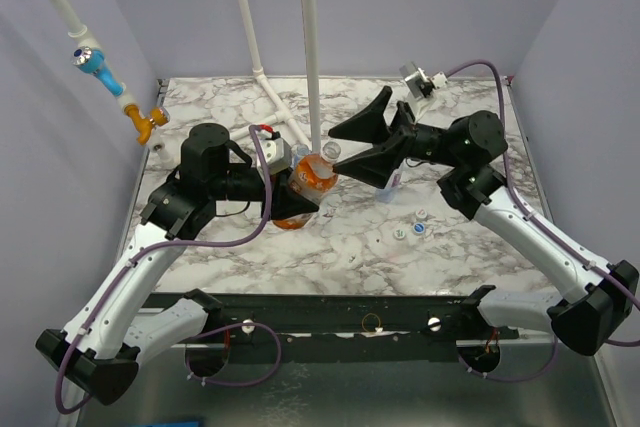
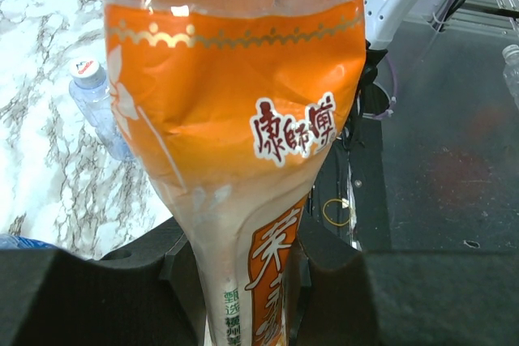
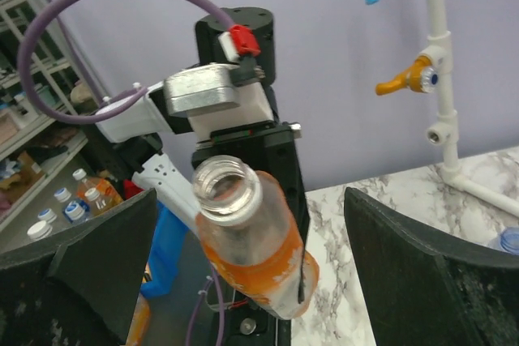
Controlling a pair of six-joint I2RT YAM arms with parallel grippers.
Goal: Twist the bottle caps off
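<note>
On the left, the left gripper (image 2: 245, 285) is clenched around the lower body of the orange bottle (image 1: 308, 181) and holds it tilted above the marble table (image 1: 330, 247), neck pointing right. Orange print fills the labelled part. The neck is clear and its mouth (image 3: 226, 185) is open. The right gripper (image 1: 336, 146) is released, with its jaws spread wide on either side of that neck and touching nothing. Beyond it, a clear bottle (image 2: 96, 104) stands on the table with its white cap (image 2: 86, 70) screwed on. Further right, three small white caps (image 1: 418, 228) lie loose on the marble near the right arm.
</note>
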